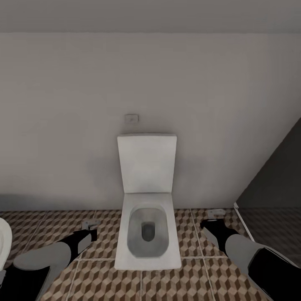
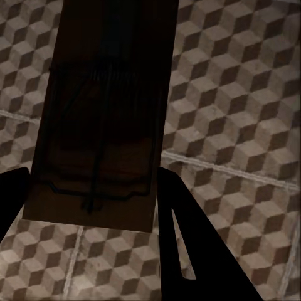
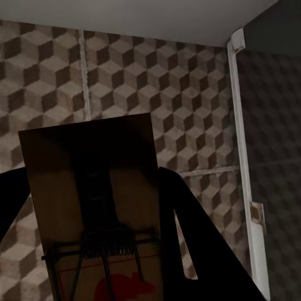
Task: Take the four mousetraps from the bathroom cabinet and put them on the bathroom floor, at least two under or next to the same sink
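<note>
In the left wrist view a dark brown mousetrap (image 2: 103, 113) with a wire bar sits between the two black fingers (image 2: 179, 232) of my left gripper (image 2: 94, 188), which is shut on it above the cube-patterned bathroom floor (image 2: 238, 125). The right wrist view shows a second mousetrap (image 3: 94, 200), with a red mark on it, gripped by my right gripper (image 3: 94, 182). From the head camera, my left gripper (image 1: 90, 228) hangs low to the left of the toilet and my right gripper (image 1: 214, 217) low to its right, over the floor (image 1: 104, 276). The sink is partly in view at the left edge.
A square white toilet (image 1: 147, 234) with its lid up stands straight ahead against the grey wall (image 1: 62, 125). A white rounded rim (image 1: 3, 242) pokes in at the left edge. The dark glass shower (image 1: 271, 179) and its white frame (image 3: 241, 125) close off the right side.
</note>
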Tool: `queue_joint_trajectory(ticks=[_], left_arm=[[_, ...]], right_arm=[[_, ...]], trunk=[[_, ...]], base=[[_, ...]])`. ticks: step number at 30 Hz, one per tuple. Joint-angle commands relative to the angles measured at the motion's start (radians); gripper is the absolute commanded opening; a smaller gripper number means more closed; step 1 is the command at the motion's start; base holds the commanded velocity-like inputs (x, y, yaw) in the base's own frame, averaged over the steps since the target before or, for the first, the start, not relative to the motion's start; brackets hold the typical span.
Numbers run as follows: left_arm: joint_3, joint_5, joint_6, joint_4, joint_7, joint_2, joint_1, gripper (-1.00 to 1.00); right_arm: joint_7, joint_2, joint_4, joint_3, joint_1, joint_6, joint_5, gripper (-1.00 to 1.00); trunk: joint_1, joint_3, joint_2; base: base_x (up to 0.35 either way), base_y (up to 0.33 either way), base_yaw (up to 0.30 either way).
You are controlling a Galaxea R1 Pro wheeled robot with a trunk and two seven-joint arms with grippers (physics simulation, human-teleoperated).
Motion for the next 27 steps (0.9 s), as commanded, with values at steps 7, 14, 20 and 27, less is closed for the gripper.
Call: queue_joint_trajectory(ticks=[7, 14, 20, 27], left_arm=[[-0.001, 0.006, 0.003, -0.001, 0.006, 0.008, -0.001, -1.00], [-0.002, 0.006, 0.003, 0.000, 0.006, 0.010, -0.001, -1.00], [-0.002, 0.005, 0.002, -0.001, 0.005, 0.010, -0.001, -1.00], [-0.002, 0.005, 0.001, -0.001, 0.004, 0.011, -0.001, -1.00]], right_arm=[[0.028, -0.002, -0.003, 0.009, 0.001, 0.008, -0.008, -1.00], [0.118, -0.002, -0.001, 0.009, 0.001, 0.015, -0.008, -1.00], [0.124, -0.002, -0.001, 0.009, 0.001, 0.036, -0.008, -1.00], [0.125, -0.001, -0.001, 0.009, 0.001, 0.038, -0.007, -1.00]], trunk=[[0.027, -0.023, -0.050], [0.054, -0.045, -0.099], [0.077, -0.064, -0.141], [0.104, -0.085, -0.190]], base=[[0.000, 0.000, 0.000], [0.000, 0.000, 0.000], [0.000, 0.000, 0.000], [0.000, 0.000, 0.000]])
